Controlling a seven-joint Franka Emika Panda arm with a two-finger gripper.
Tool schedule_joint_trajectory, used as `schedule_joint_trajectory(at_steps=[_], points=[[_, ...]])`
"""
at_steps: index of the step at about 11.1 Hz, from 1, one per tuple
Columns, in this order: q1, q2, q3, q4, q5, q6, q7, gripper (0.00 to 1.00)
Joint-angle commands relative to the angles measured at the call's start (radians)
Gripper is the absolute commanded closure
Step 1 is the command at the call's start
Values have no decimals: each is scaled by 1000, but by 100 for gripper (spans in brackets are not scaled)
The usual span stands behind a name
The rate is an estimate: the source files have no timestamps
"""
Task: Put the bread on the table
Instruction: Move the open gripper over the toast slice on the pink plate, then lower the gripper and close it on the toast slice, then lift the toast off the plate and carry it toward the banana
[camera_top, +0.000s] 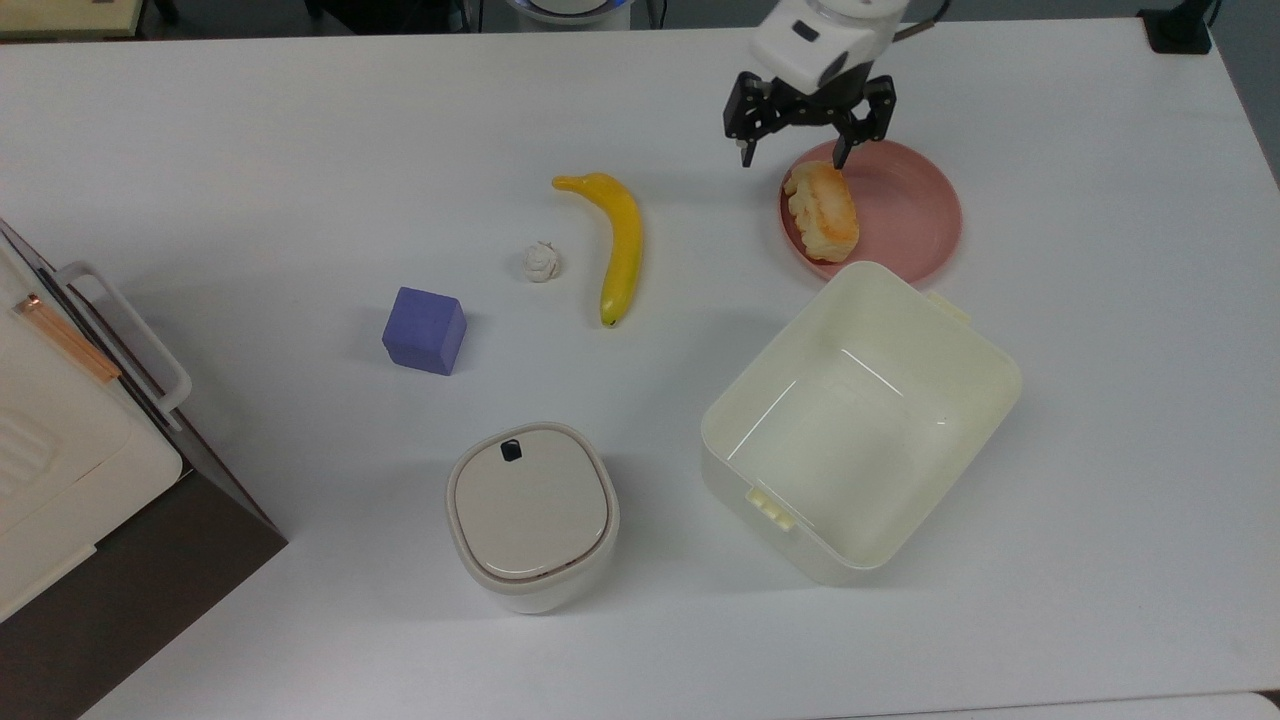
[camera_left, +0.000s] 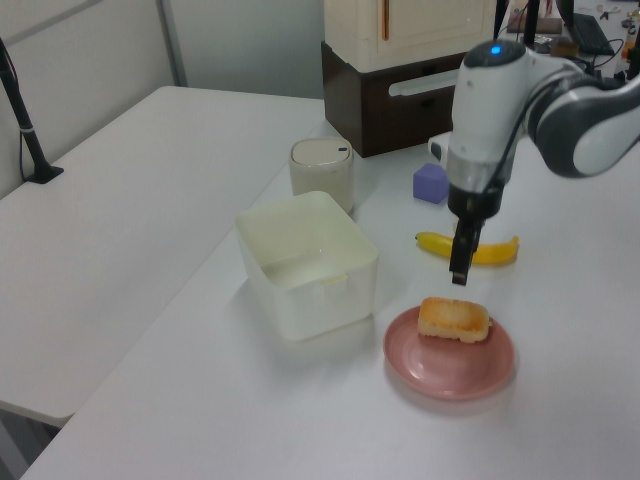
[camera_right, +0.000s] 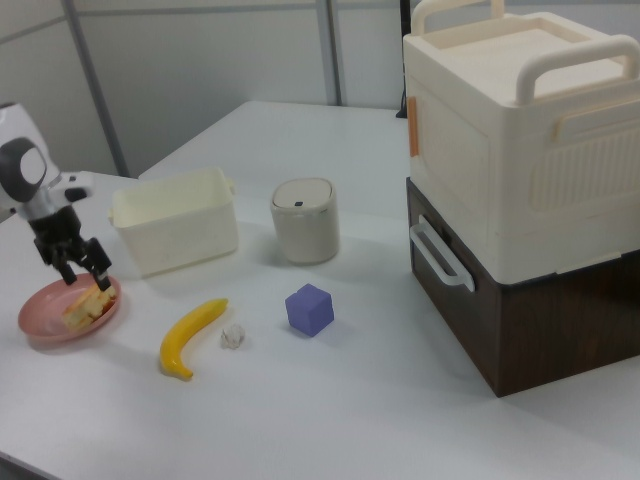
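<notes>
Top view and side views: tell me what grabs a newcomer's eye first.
The gripper hangs open just above the bread, which lies on a pink plate beside an open cream bin. A yellow banana lies mid-table.

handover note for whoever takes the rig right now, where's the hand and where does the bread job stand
Hand: open, empty, hovering just above the bread's far end, clear of it in the left view.
Bread: on the pink plate, at the plate's edge nearest the banana; not gripped.
Table: bare stretch between banana and plate.
Done: nothing yet.
Left: lower, close on the bread, lift it off the plate, set it on the table.
</notes>
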Motion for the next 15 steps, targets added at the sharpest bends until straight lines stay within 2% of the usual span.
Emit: schedule_joint_trajectory(at_steps=[1,3,4,5,6,7,11,12,13,14,15], points=[[77,143,2,47,-168,22,191,0],[91,194,2,95,-178,18,199,0],[92,199,2,101,-179,15,199,8],[92,198,2,101,-182,13,194,61],[91,196,2,102,-196,10,177,97],[82,184,2,104,-199,7,144,100],[75,147,-6,136,-181,-108,15,100],[69,127,-14,156,-143,-144,-51,100],[57,106,-38,188,-65,-204,-167,100],[54,95,-79,257,22,-318,-306,100],[54,95,-119,318,55,-399,-373,100]])
